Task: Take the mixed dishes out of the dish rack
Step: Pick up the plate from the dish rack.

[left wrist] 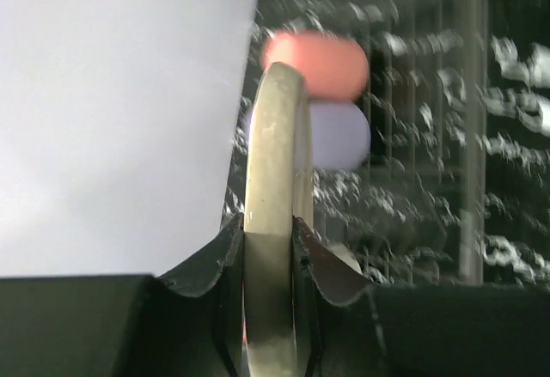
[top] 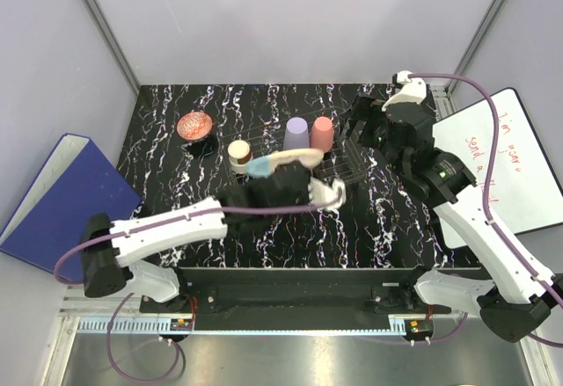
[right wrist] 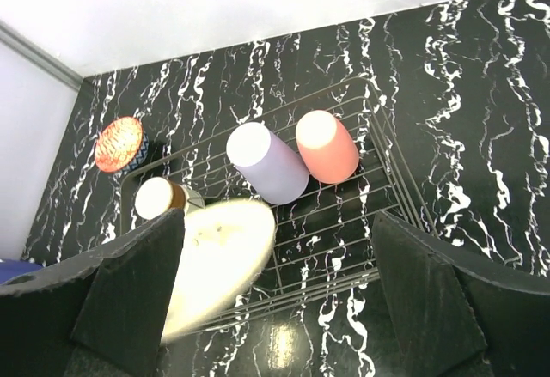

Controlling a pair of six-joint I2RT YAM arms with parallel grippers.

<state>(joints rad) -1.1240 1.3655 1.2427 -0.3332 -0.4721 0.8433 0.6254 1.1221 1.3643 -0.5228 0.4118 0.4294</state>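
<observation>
— How far along?
— Partly. My left pincer (left wrist: pixel 271 244) is clamped on the plate (left wrist: pixel 273 136) rim, mid-table at the dish rack (right wrist: pixel 378 179)'s near side. My right pincer (right wrist: pixel 279 287) hangs spread and empty. The bowl (top: pixel 194 126) sits out by the far left corner.
— What's left?
— The whitish cup (right wrist: pixel 156 197), lavender cup (right wrist: pixel 266 164) and salmon cup (right wrist: pixel 326 147). I judge the whitish cup crowds the plate's way, with a blue folder (top: pixel 62 193) beyond the left edge.

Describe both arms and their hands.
The left arm and right arm wear white tubular shells with black joints; a purple cable loops along each. The left hand and right hand are black, with broad angular fingers. A green light glows on the right arm.
</observation>
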